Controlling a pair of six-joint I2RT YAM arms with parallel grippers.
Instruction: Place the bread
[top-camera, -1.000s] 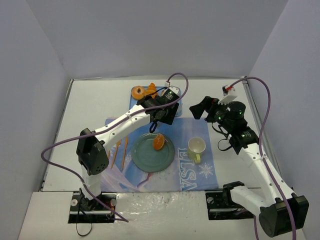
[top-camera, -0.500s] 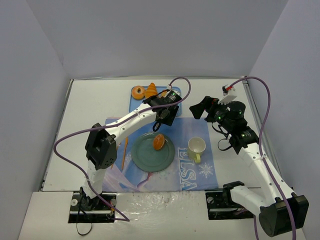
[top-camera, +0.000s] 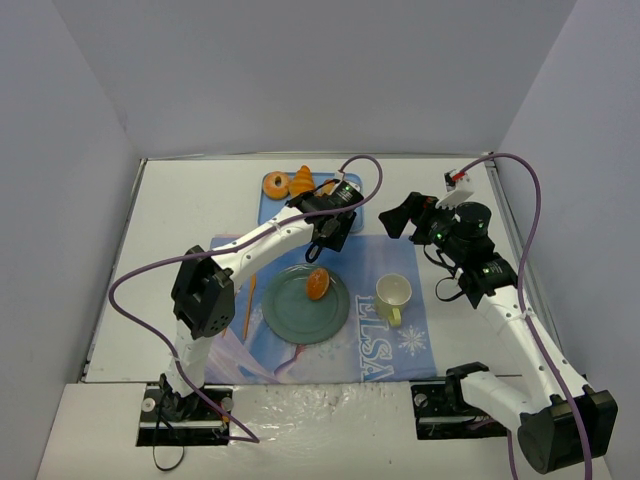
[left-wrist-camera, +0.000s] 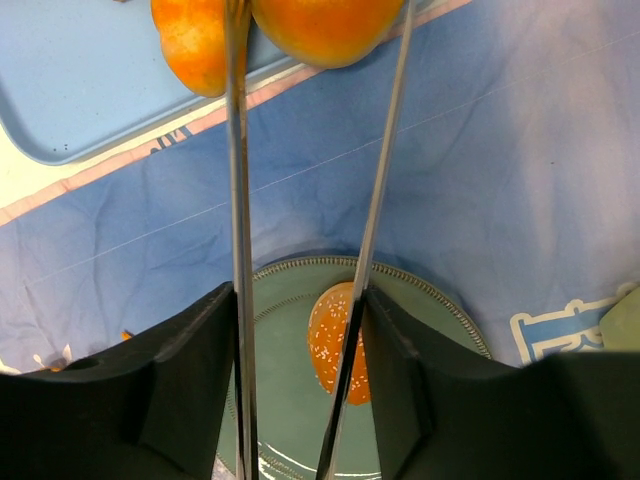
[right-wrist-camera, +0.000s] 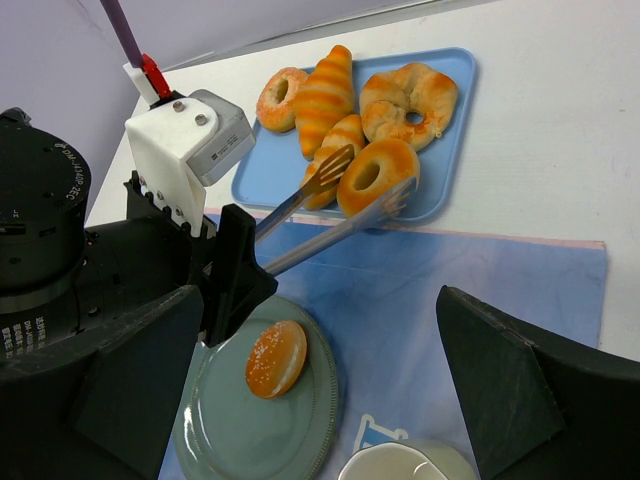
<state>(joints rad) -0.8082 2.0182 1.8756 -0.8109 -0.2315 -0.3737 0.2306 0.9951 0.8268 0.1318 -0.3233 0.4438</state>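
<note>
A sesame bun (right-wrist-camera: 277, 357), the bread, lies on the green plate (top-camera: 290, 312), free of the tongs; the left wrist view shows it too (left-wrist-camera: 335, 340). My left gripper (top-camera: 322, 235) (left-wrist-camera: 297, 300) is shut on a pair of metal tongs (left-wrist-camera: 238, 200). The tongs (right-wrist-camera: 330, 215) reach over the mat to the blue tray (right-wrist-camera: 275, 165). Their tips stand on either side of a glazed ring donut (right-wrist-camera: 377, 175). My right gripper (top-camera: 398, 218) (right-wrist-camera: 320, 340) hovers open and empty, above and to the right of the plate.
The tray (top-camera: 275, 208) at the back holds several pastries, among them a striped croissant (right-wrist-camera: 323, 95). A cream cup (top-camera: 393, 296) stands right of the plate on the blue printed mat (top-camera: 385, 350). Thin orange sticks (top-camera: 240, 300) lie left of the plate.
My left arm has moved the tongs only slightly right, by the tray, its elbow shifting right. The bun stays on the plate. The right arm is still.
</note>
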